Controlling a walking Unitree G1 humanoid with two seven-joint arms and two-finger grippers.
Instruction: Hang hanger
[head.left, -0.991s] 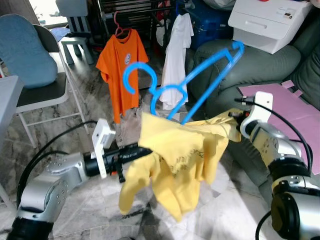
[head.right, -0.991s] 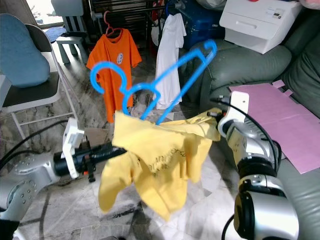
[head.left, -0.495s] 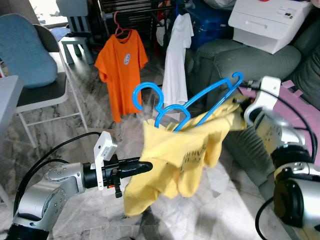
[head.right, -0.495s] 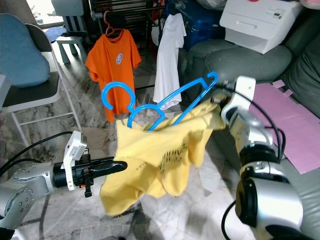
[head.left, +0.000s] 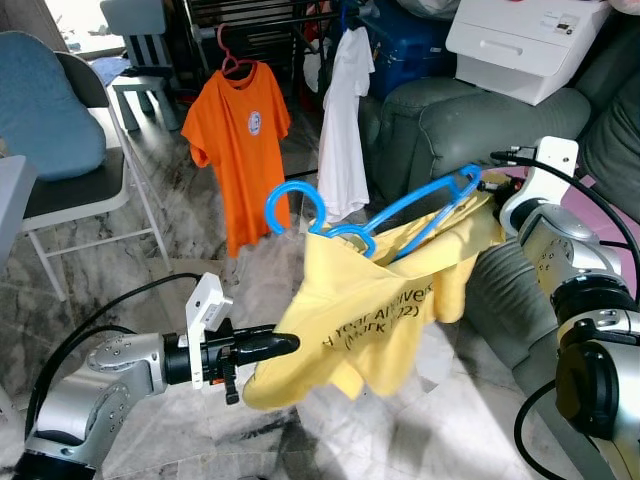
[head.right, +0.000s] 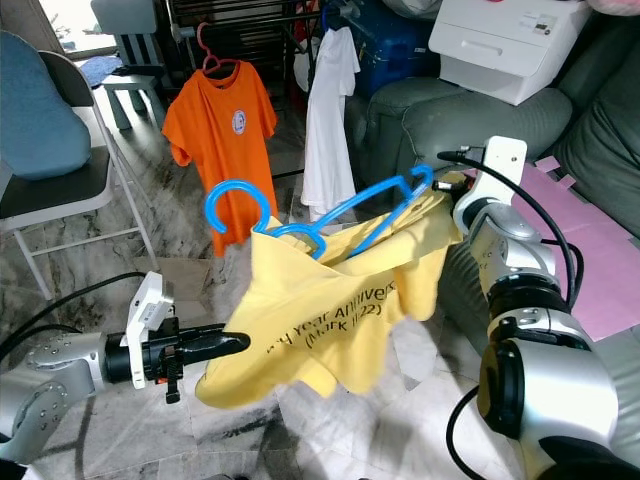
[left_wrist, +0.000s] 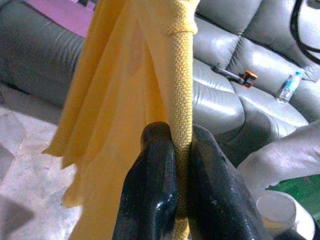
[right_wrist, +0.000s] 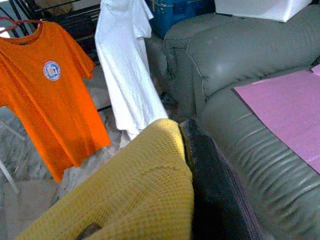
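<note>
A yellow T-shirt (head.left: 370, 320) with dark lettering hangs stretched between my two grippers, low over the floor. A blue plastic hanger (head.left: 400, 215) is threaded into it, lying at a shallow slant with its hook (head.left: 290, 200) sticking out at the left. My left gripper (head.left: 285, 343) is shut on the shirt's lower left edge; in the left wrist view both fingers (left_wrist: 155, 190) pinch a ribbed yellow band (left_wrist: 181, 90). My right gripper (head.right: 452, 198) holds the shirt's upper right corner beside the hanger's end, close to the sofa. A black finger (right_wrist: 210, 175) lies against yellow cloth (right_wrist: 140, 190).
An orange T-shirt (head.left: 240, 130) on a pink hanger and a white shirt (head.left: 345, 120) hang on a dark rack behind. A grey sofa (head.left: 450, 110) with a white box (head.left: 530, 45) and pink sheet (head.right: 590, 240) stands right. A chair with a blue cushion (head.left: 60, 120) stands left.
The hanger has tipped from a steep slant to a nearly flat one. The right gripper has moved right and up, pulling the shirt wider. The left gripper has sunk a little.
</note>
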